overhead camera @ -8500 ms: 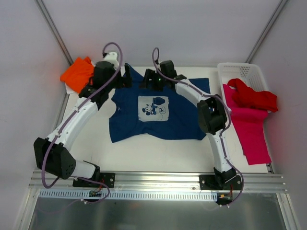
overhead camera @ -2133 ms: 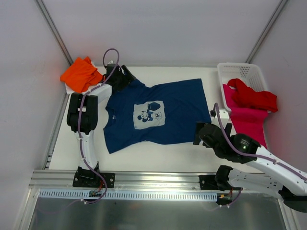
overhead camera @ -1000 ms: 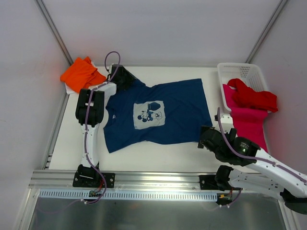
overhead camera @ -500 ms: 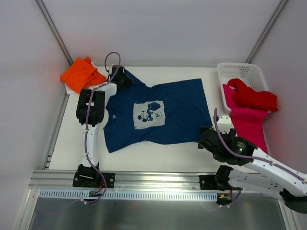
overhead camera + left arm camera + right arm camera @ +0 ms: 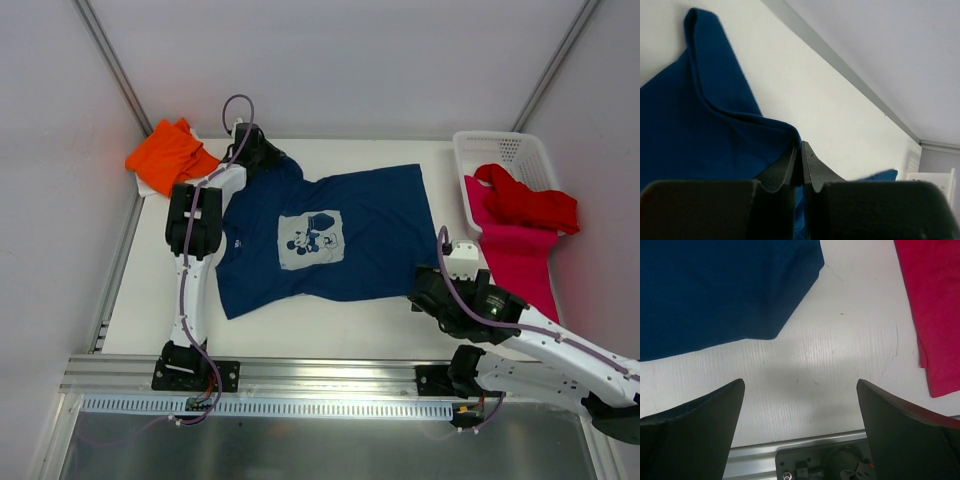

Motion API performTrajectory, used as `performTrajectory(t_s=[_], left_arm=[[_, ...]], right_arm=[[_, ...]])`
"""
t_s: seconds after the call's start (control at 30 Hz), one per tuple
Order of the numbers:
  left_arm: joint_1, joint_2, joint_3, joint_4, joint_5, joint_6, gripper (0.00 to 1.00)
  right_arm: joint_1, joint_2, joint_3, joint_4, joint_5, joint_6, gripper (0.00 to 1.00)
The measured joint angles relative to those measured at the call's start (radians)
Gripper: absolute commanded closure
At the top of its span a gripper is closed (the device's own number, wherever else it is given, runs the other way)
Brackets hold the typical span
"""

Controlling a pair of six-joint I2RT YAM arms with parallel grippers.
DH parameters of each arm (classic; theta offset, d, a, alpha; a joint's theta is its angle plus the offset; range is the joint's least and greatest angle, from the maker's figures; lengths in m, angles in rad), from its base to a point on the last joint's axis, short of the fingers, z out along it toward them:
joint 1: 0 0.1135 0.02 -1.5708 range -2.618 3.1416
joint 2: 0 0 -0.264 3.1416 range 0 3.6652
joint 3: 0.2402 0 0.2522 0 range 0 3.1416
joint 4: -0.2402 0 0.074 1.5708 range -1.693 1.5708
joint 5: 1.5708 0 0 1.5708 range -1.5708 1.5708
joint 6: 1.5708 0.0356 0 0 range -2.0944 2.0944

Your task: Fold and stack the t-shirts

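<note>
The navy t-shirt with a pale cartoon-mouse print lies spread flat mid-table. My left gripper is at its far left sleeve, shut on a raised fold of navy cloth, the fingertips pressed together. My right gripper hovers open over bare table just off the navy t-shirt's near right corner, holding nothing. An orange t-shirt lies folded at the far left. A red t-shirt and a magenta-pink one hang out of the basket.
The white mesh basket stands at the far right. The magenta t-shirt's hem lies right of my right gripper. The metal rail runs along the near table edge below it.
My left gripper has closed on the navy t-shirt's sleeve edge and lifted it slightly. The right wrist has moved a long way toward the navy t-shirt's near right corner, still open.
</note>
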Motion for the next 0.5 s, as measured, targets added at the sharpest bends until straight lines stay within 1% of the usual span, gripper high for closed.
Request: performTrajectory(t_s=[0.2,0.27,0.3,0.33,0.4,0.5], left_arm=[[0.000,0.079,0.108,0.024,0.035,-0.002,0.90],[0.000,0.094,0.117,0.037,0.040,-0.003,0.81],[0.000,0.102,0.122,0.047,0.042,-0.002,0.51],[0.000,0.109,0.128,0.055,0.042,-0.002,0.33],[0.000,0.136,0.153,0.086,0.050,0.003,0.01],[0.000,0.195,0.228,0.117,0.061,-0.001,0.01]], right_arm=[[0.000,0.034,-0.014,0.008,0.002,0.003,0.00],[0.000,0.050,-0.021,0.013,0.002,0.003,0.01],[0.000,0.058,-0.024,0.019,0.001,0.002,0.01],[0.000,0.067,-0.026,0.027,-0.001,0.002,0.01],[0.000,0.088,-0.029,0.043,-0.007,0.002,0.01],[0.000,0.122,-0.029,0.070,-0.016,0.001,0.01]])
